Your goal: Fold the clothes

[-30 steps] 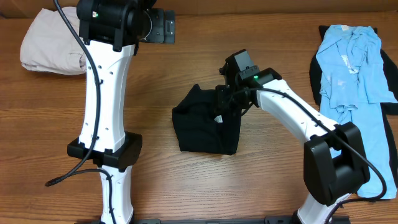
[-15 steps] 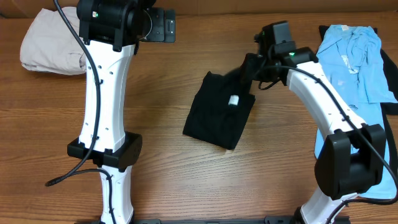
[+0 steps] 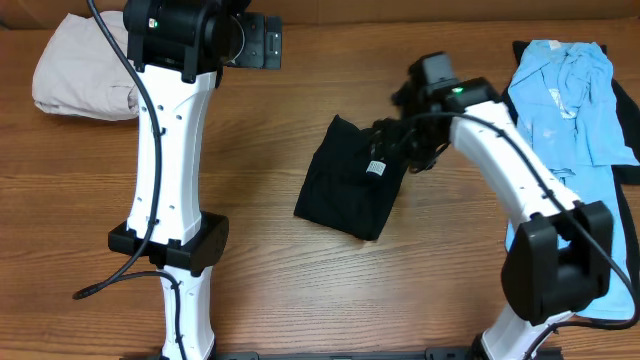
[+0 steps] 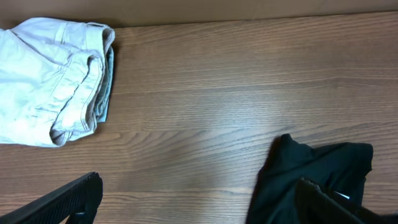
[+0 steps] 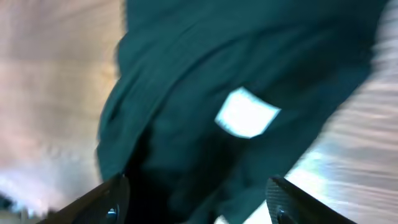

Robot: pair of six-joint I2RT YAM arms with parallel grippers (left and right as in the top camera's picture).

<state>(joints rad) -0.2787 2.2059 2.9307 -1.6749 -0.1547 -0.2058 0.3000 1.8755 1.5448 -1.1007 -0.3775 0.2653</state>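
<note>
A black garment (image 3: pixel 352 188) lies folded in the middle of the table, its white label (image 3: pixel 376 168) facing up. My right gripper (image 3: pixel 394 146) hovers over its upper right corner. The right wrist view is blurred: the gripper (image 5: pixel 196 202) is open, and the black cloth (image 5: pixel 249 68) with the label (image 5: pixel 247 113) lies below the spread fingers, not pinched. My left gripper (image 3: pixel 256 40) stays at the back of the table. It stands wide open (image 4: pixel 199 208) over bare wood, with the black garment's corner (image 4: pixel 311 168) by its right finger.
A folded beige garment (image 3: pixel 80 70) lies at the back left, also in the left wrist view (image 4: pixel 53 78). A light blue shirt (image 3: pixel 570 110) is spread over dark cloth (image 3: pixel 628 172) along the right edge. The left arm's white column (image 3: pixel 172 160) stands left of centre.
The right gripper carried the black garment's edge to the right, opened and let it go. The garment now lies flatter and further right. The left arm has not moved.
</note>
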